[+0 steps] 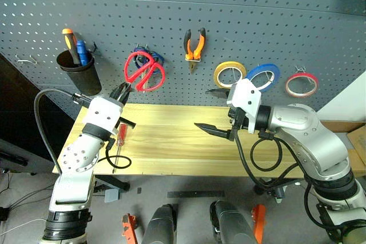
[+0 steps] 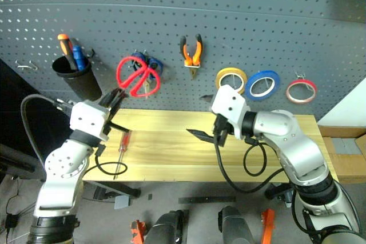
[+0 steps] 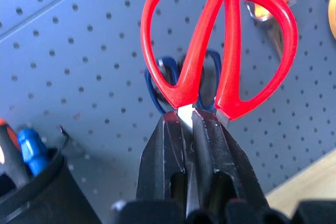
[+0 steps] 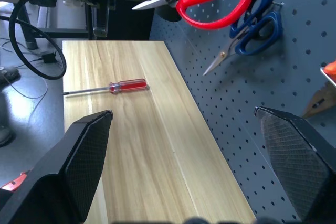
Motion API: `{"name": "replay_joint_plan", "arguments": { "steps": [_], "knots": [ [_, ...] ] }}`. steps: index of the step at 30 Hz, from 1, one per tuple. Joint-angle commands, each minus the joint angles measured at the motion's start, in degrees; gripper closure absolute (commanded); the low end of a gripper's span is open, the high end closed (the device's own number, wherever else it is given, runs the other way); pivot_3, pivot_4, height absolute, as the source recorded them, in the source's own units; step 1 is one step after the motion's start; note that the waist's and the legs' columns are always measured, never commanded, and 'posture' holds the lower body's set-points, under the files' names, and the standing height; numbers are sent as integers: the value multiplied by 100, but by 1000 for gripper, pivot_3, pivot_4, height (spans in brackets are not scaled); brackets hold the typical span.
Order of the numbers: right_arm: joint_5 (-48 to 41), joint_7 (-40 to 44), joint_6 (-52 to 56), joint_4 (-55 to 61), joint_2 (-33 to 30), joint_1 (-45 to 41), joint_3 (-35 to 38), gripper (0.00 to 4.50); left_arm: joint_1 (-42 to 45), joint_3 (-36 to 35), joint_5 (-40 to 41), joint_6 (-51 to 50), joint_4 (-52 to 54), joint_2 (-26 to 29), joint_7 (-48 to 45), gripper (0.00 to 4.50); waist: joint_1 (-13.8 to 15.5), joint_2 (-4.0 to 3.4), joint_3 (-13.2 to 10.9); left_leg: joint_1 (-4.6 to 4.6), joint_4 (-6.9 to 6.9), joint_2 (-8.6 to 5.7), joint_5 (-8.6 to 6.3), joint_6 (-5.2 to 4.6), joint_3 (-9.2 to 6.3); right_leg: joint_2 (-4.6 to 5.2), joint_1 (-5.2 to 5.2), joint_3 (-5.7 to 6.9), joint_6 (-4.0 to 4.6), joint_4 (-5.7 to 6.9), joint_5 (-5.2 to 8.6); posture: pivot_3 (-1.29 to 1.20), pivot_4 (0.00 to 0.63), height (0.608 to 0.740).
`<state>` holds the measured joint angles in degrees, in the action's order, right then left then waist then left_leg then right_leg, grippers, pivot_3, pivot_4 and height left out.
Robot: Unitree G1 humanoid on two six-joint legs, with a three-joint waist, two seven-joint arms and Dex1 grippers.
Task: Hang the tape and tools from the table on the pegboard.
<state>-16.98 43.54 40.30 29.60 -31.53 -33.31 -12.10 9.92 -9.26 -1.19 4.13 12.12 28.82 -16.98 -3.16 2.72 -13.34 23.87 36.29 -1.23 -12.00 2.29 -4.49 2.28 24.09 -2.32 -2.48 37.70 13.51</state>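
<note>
My left gripper [image 1: 121,91] is shut on the steel blades of the red-handled scissors [image 1: 144,71]. It holds them up in front of the pegboard [image 1: 257,21], and their handles [image 3: 210,40] overlap the blue-handled scissors [image 4: 257,30] hanging there. The screwdriver [image 1: 120,138] with the red handle lies on the left part of the table [image 1: 171,152]. The orange-and-black pliers [image 1: 194,47] hang on the board. The blue tape [image 1: 270,67] hangs there too, between a yellow and a red roll. Over the middle of the table my right gripper [image 1: 213,110] is open and holds nothing.
A black cup [image 1: 77,72] with orange- and blue-handled tools hangs at the board's left. The yellow roll [image 1: 229,64] and the red roll [image 1: 301,75] hang to the right. A black cable loops over the table's front left corner.
</note>
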Motion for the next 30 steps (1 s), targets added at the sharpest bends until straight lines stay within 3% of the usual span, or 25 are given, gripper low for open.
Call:
{"name": "replay_joint_plan", "arguments": {
  "steps": [1, 16, 22, 27, 28, 30],
  "knots": [
    [7, -39, -132, 68, -11, -146, 100, 0, 322, -24, -23, 127, -257, 17, 20, 4480, 0, 0, 0, 0, 0, 0, 0, 0, -1, -1, 0, 1, 0, 1, 0, -74, 177, 740],
    [119, -132, -194, -115, 56, -410, -36, 0, 1630, 342, -111, 93, -2304, -37, -54, 4480, -16, 0, 0, 1, 2, -1, 0, 0, -3, -2, 3, 1, 0, 9, -2, -98, 192, 740],
    [150, -226, -136, -102, 134, -371, -124, 0, 1304, 360, -2, -215, -2203, -120, -137, 2624, -24, -1, -1, 0, 2, -1, 0, 0, -5, -2, 3, 0, 0, 13, -1, -104, 208, 740],
    [103, -659, 425, -14, 512, -127, -316, 0, 597, 195, 236, -1344, -1736, -306, -88, 854, -58, -3, -5, -1, 1, 1, 0, 0, -13, -1, 4, -3, 0, 18, -1, -105, 230, 740],
    [120, -927, 706, -43, 751, -82, -368, 0, 463, 17, 397, -1756, -1658, -349, -19, 576, -64, -4, -6, -1, 1, 1, 0, 0, -14, -1, 5, -2, 0, 19, -1, -103, 235, 740],
    [59, -1351, 1245, -62, 1207, -16, -375, 0, 292, -310, 634, -2440, -1546, -393, 141, 576, -87, -8, -11, -2, 3, 3, 0, 0, -20, -2, 9, -4, 1, 29, -1, -95, 245, 740]
  ]
}}
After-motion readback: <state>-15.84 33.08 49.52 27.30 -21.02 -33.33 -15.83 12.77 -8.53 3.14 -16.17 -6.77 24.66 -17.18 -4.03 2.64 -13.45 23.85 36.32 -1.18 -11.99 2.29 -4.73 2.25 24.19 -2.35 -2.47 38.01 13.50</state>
